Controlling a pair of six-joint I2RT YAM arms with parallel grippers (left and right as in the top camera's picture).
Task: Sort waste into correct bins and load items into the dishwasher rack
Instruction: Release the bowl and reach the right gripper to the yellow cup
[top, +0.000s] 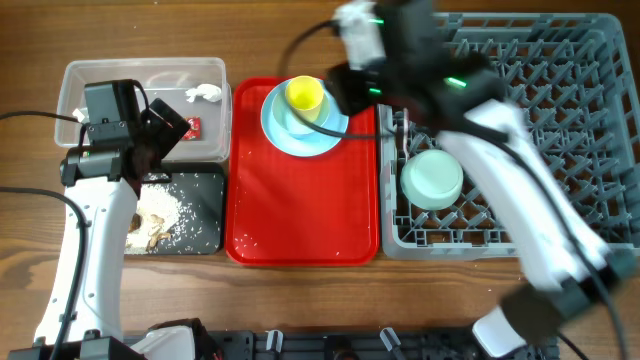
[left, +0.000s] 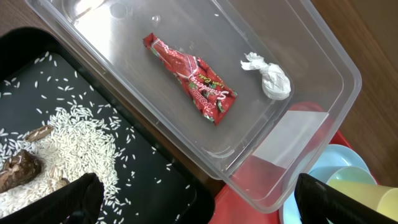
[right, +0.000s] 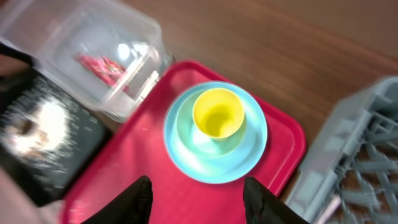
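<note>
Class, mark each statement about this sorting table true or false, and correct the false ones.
1. The red wrapper lies in the clear tub. True.
2. The yellow cup stands in the dishwasher rack. False: it stands over the light-blue plate on the red tray.
3. The rice scraps lie in the black tray. True.
4. The pale-green bowl sits on the red tray. False: it is in the dishwasher rack.
5. The left pincer holds the tissue. False: it is open and empty, and the tissue lies in the clear tub.
</note>
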